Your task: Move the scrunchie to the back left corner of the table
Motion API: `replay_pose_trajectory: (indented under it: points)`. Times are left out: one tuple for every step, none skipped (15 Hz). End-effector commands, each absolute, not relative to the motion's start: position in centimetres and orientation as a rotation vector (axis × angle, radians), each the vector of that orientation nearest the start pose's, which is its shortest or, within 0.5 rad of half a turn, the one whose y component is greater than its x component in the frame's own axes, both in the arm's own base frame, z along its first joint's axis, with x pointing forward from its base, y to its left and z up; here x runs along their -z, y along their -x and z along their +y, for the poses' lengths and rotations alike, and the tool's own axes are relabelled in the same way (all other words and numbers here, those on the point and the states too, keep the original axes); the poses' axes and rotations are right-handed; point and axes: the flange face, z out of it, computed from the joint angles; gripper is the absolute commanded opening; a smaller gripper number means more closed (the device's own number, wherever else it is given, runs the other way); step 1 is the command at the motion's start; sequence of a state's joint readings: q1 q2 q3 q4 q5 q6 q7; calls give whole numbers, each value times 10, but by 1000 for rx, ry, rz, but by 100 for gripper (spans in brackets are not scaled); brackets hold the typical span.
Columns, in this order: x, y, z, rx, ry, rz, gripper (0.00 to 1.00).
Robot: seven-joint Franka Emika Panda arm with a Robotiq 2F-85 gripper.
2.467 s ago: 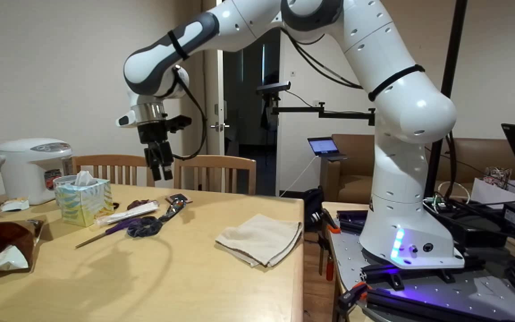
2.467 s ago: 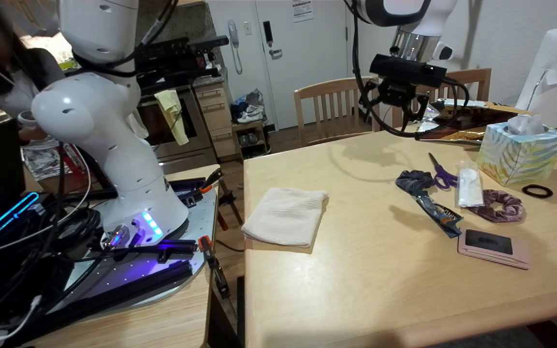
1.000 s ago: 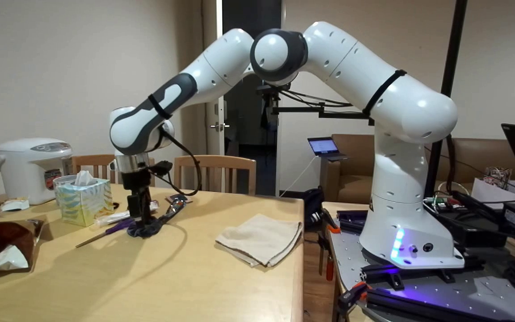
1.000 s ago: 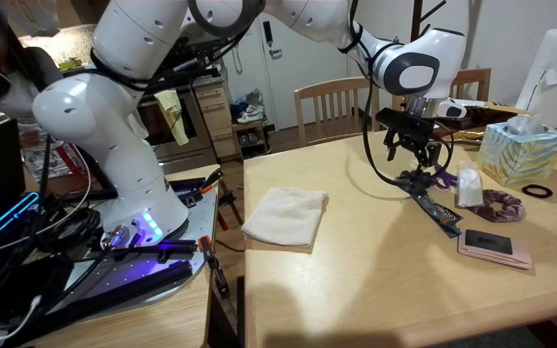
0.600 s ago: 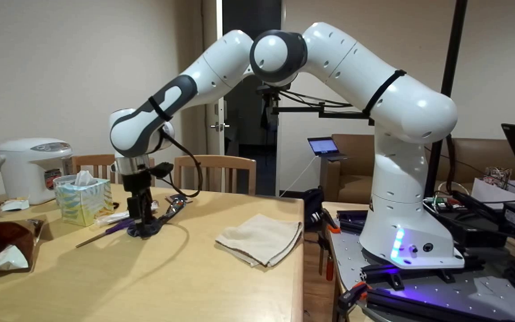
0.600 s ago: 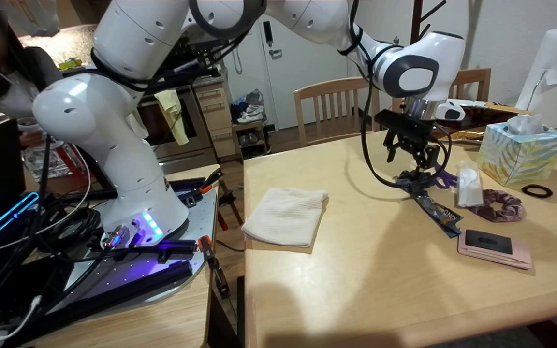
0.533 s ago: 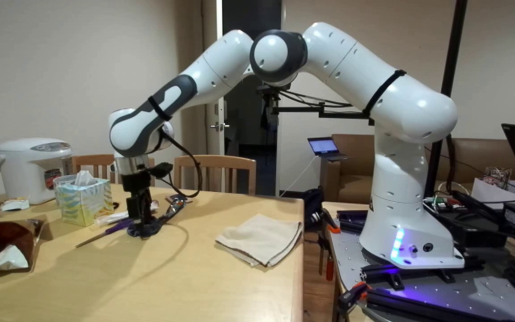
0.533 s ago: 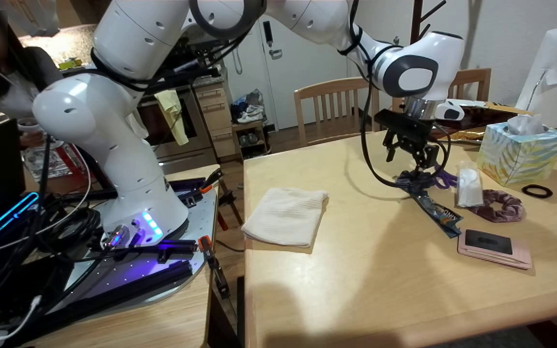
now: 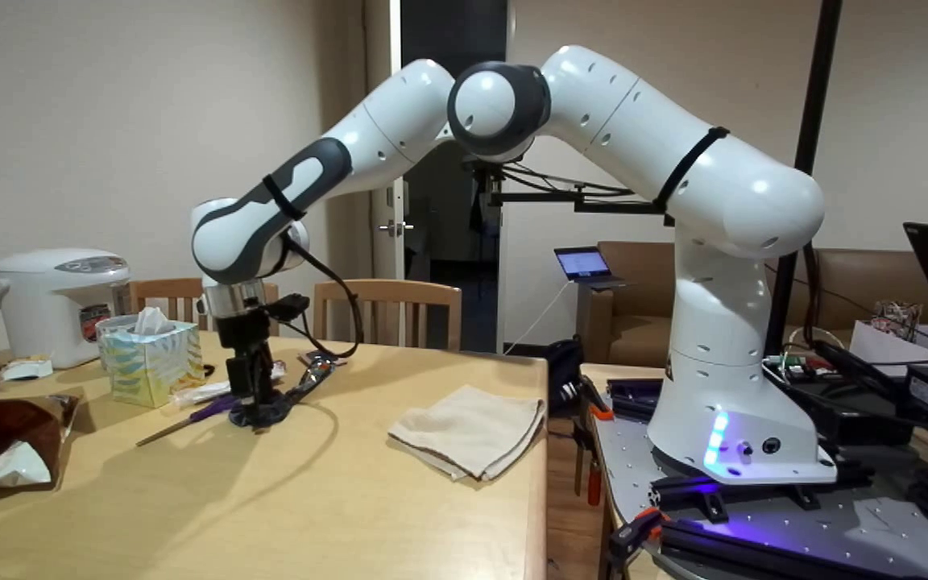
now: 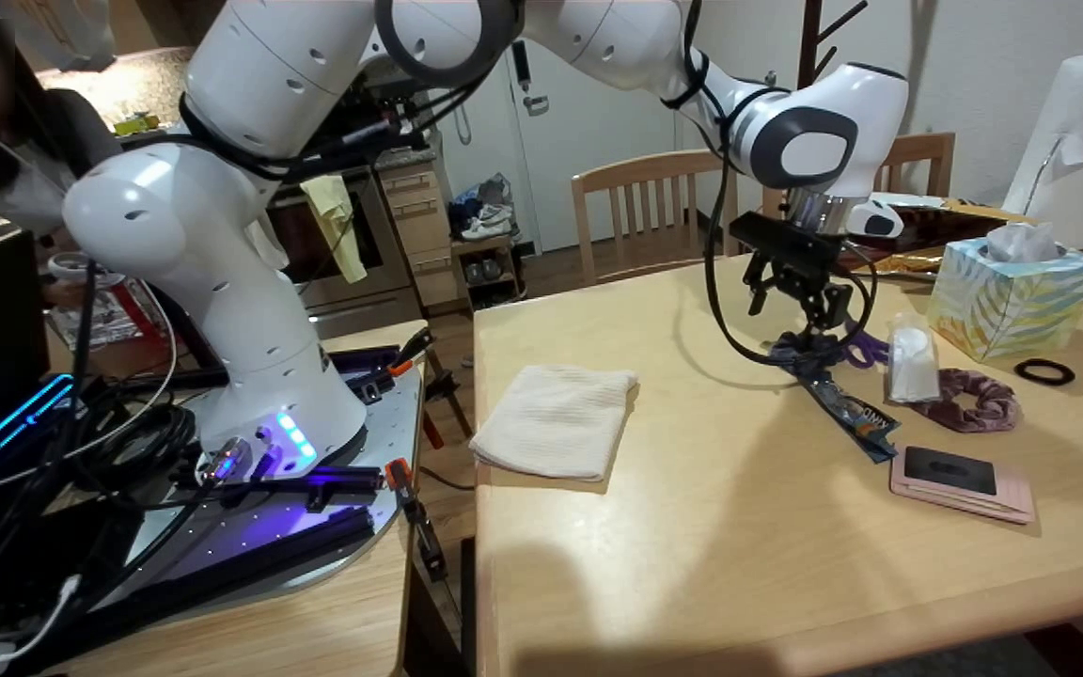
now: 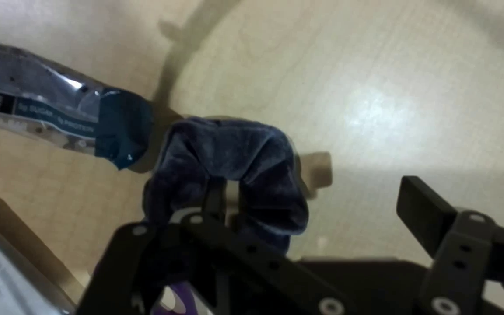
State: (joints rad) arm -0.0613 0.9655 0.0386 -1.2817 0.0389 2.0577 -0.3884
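The scrunchie is a dark navy velvety ring lying on the table (image 9: 399, 515). It shows in the wrist view (image 11: 234, 142) and in both exterior views (image 9: 277, 413) (image 10: 789, 348). My gripper (image 11: 320, 203) is open and low over it. In the wrist view one finger sits in the scrunchie's hole. The other finger is off to the right of the scrunchie, over bare table, so the fabric's right side lies between the fingers. In both exterior views the gripper (image 9: 257, 395) (image 10: 789, 318) is down at the scrunchie and partly covers it.
A snack bar (image 10: 847, 414) touches or nearly touches the scrunchie. Purple scissors (image 10: 866, 350), a white packet (image 10: 913, 362), a mauve scrunchie (image 10: 997, 409), a pink wallet (image 10: 960, 484) and a tissue box (image 10: 1012, 296) are close by. A beige cloth (image 10: 556, 423) lies nearer the robot base.
My open gripper has come down from well above the table to the scrunchie. Over the last second it has shifted only slightly. The scrunchie has stayed in place.
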Motion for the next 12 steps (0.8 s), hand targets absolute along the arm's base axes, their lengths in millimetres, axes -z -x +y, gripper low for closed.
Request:
replay_pose_trajectory:
  points:
    - [-135, -732, -28, -339, 2988, -480, 100]
    - [-132, -732, -29, -350, 2985, -479, 100]
    - [-129, -733, -29, -361, 2981, -477, 100]
    - [-127, -734, -29, -361, 2978, -478, 75]
    - [-125, -735, -29, -366, 2975, -480, 74]
    - [-124, -736, -29, -368, 2976, -481, 68]
    - [-124, -737, -29, -368, 2974, -483, 60]
    - [-126, -738, -30, -365, 2974, -483, 54]
    - [-128, -739, -30, -361, 2972, -486, 46]
    - [-130, -740, -30, -355, 2971, -486, 41]
    - [-132, -741, -30, -348, 2971, -486, 34]
    - [-134, -741, -31, -342, 2974, -483, 27]
